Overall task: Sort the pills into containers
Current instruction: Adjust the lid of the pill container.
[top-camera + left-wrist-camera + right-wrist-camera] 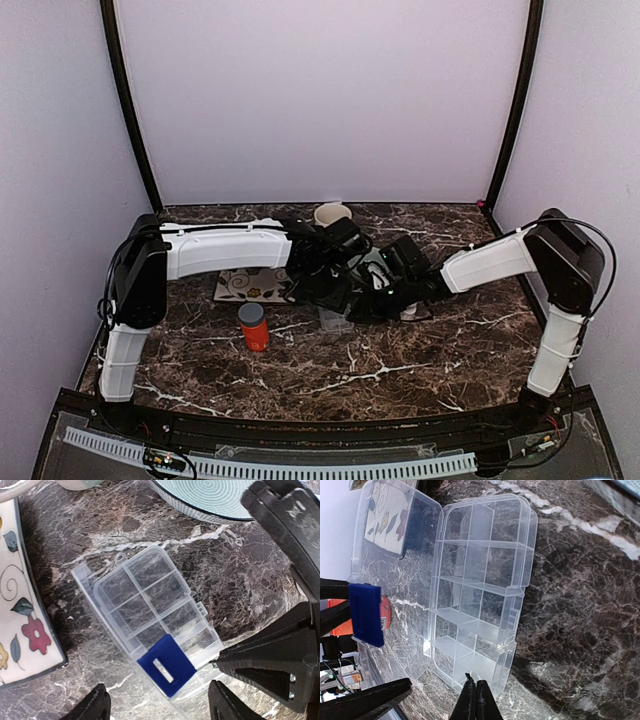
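The clear pill box [335,318] lies on the marble between both arms, its compartments [150,600] seen through to the stone and its lid [395,555] standing open beside it. No pills show in any view. My left gripper [156,687] hangs open over the box's near end, fingers wide apart. Between them, touching neither finger, is a blue square piece [166,665] with a slot; whether it rests on the box I cannot tell. My right gripper [474,685] is shut, its tips at the end wall of the box [480,590].
An orange grey-capped bottle [254,326] stands left of the box. A floral plate [250,287] lies behind it. A pale green bowl [210,500] sits just beyond the box, and a cup [332,213] is near the back wall.
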Controlling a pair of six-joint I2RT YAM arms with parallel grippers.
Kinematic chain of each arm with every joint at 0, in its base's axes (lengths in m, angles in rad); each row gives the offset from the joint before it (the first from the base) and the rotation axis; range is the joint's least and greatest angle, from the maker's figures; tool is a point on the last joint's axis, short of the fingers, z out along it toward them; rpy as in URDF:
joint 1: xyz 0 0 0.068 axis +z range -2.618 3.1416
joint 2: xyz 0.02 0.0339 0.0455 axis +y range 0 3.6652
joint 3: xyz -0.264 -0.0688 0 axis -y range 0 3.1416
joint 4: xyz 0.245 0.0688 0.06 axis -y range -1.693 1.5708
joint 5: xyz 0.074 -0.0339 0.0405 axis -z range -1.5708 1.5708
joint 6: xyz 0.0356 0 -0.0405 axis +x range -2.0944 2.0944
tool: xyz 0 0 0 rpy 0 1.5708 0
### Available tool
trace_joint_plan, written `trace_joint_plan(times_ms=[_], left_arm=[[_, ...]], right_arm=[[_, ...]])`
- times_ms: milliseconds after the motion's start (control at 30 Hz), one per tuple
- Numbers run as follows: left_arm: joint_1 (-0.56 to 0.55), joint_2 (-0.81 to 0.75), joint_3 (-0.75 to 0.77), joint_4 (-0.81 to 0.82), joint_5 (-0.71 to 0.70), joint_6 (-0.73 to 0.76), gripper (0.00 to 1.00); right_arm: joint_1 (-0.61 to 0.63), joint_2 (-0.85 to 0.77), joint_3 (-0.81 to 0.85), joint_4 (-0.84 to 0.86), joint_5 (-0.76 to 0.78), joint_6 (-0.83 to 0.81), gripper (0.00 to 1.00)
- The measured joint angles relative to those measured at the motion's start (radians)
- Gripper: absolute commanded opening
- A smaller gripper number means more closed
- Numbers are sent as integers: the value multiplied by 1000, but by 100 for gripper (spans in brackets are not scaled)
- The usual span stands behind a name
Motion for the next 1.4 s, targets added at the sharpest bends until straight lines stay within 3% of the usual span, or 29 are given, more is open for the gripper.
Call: trace_joint_plan(times_ms=[567, 1400], left_arm=[[0, -7, 2, -46, -47, -7, 66], [0, -90, -171, -52, -81, -48, 59]], right_arm=[[0, 29, 58, -66, 6, -22, 0], [0, 47, 106, -126, 26, -44, 0]])
